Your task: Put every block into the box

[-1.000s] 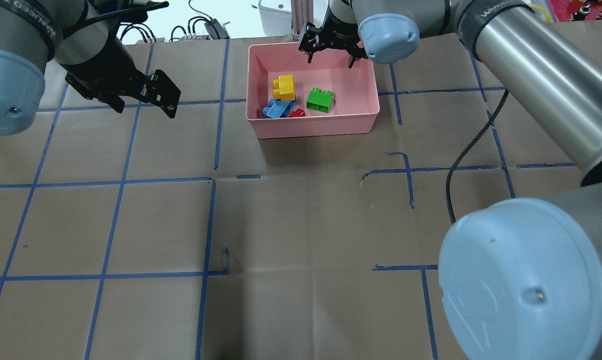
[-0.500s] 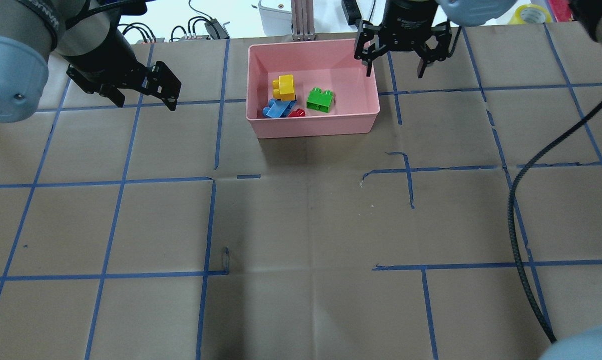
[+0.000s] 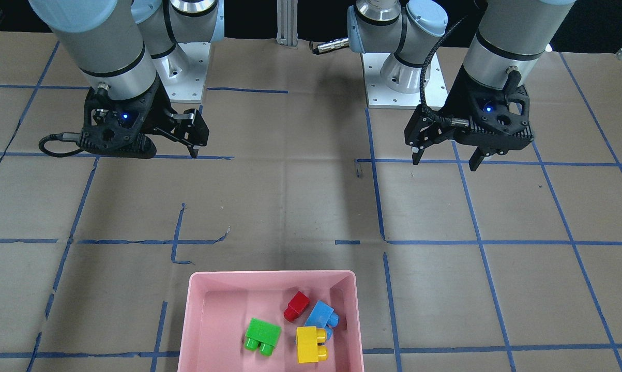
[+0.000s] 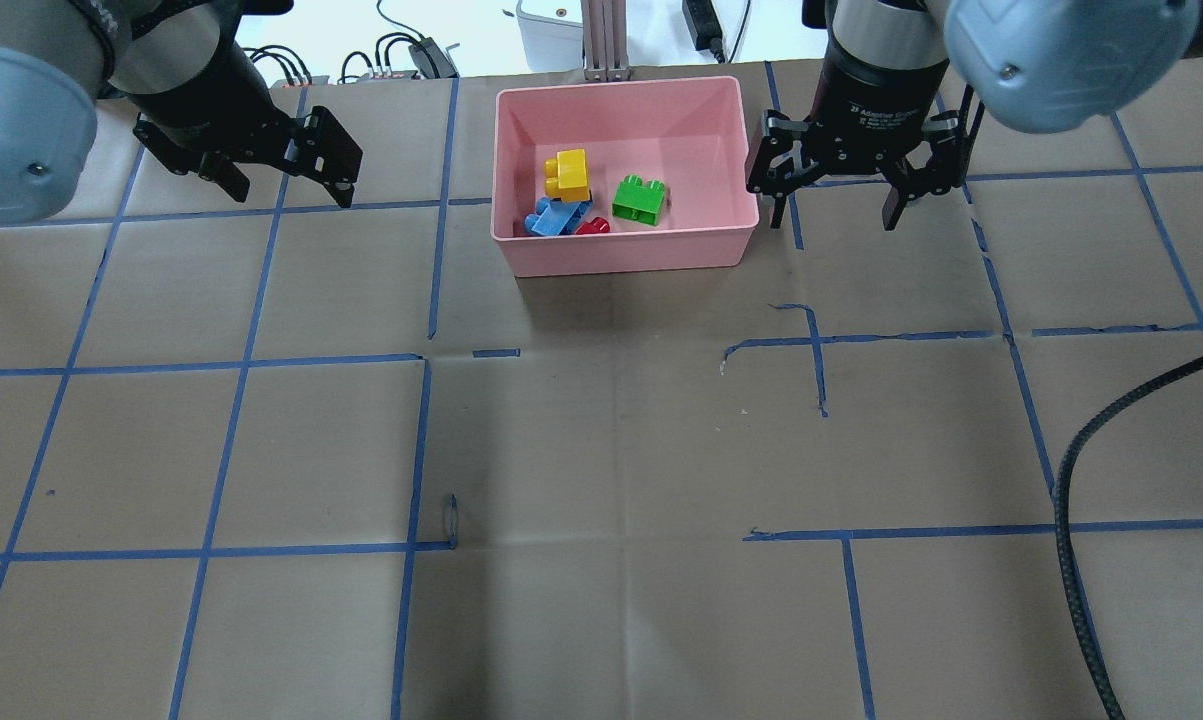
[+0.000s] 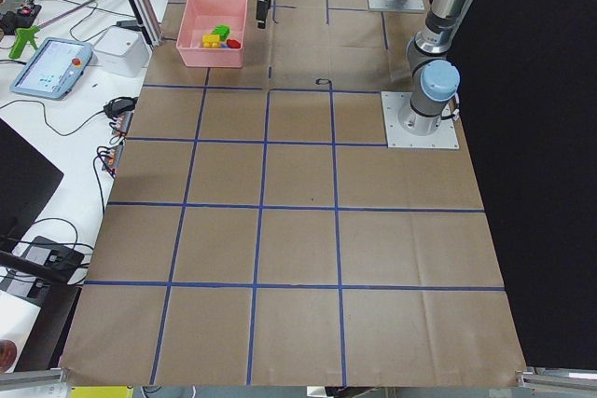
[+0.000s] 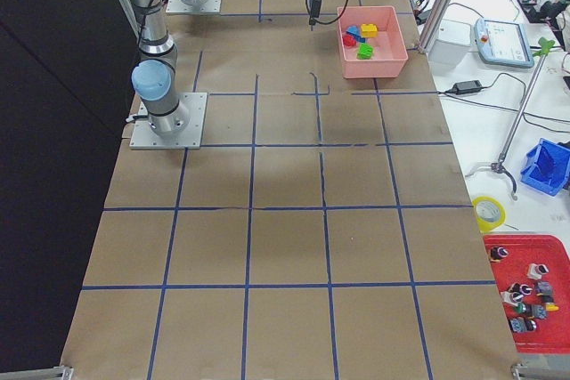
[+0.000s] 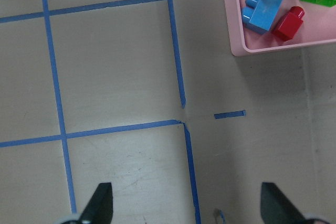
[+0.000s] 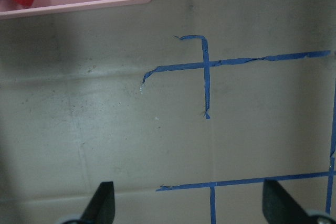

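High above the table you have the right gripper (image 4: 833,215), fingers spread, empty. Well left of the tray: left gripper (image 4: 286,192), fingers likewise apart, empty. Shallow pink plastic tray (image 4: 626,256) holds four studded bricks: yellow two-stud (image 4: 569,175) against light-blue three-stud (image 4: 553,218), small red one-stud (image 4: 592,227) beside it, green two-stud (image 4: 640,198) apart.

Glossy plastic blocks (image 4: 640,198), smooth plastic box (image 4: 621,255), matt creased brown paper (image 4: 601,450), blue tape (image 4: 241,362).

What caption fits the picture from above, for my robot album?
Four blocks, yellow, blue, red and green, lie in the pink box; left claw and right claw hang open on either side.
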Action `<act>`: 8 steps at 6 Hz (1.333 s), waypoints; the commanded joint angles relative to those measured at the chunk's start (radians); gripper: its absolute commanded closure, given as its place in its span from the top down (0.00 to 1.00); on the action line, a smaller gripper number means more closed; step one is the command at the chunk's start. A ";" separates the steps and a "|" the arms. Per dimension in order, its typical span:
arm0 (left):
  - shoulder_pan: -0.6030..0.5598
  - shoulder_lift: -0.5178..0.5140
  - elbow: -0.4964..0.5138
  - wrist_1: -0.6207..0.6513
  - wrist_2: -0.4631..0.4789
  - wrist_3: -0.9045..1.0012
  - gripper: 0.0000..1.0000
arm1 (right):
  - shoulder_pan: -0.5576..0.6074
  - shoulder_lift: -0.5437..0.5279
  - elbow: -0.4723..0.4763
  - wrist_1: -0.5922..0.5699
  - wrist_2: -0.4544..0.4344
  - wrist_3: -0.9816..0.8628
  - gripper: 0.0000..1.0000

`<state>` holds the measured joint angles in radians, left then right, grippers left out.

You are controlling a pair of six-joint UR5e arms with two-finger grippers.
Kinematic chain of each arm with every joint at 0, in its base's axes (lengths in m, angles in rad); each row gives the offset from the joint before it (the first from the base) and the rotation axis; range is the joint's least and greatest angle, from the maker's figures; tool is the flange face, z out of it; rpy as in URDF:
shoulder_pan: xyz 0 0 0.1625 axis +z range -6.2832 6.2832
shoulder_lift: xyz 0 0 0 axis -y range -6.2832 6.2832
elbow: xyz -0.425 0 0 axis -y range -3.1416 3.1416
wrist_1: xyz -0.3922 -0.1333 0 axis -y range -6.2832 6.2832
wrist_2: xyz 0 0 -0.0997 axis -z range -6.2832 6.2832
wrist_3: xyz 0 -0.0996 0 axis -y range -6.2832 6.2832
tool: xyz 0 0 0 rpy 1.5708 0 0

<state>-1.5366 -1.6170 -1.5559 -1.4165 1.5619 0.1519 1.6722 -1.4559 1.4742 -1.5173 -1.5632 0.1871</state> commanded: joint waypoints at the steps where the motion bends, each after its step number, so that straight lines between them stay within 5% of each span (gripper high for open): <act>1: 0.000 0.002 -0.003 -0.001 0.001 -0.002 1.00 | 0.003 -0.027 0.029 0.008 0.006 0.005 1.00; 8: 0.000 0.002 -0.019 0.008 -0.003 -0.002 1.00 | -0.005 -0.047 0.078 -0.009 -0.003 0.003 1.00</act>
<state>-1.5370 -1.6153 -1.5735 -1.4083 1.5585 0.1503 1.6706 -1.5048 1.5546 -1.5240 -1.5641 0.1903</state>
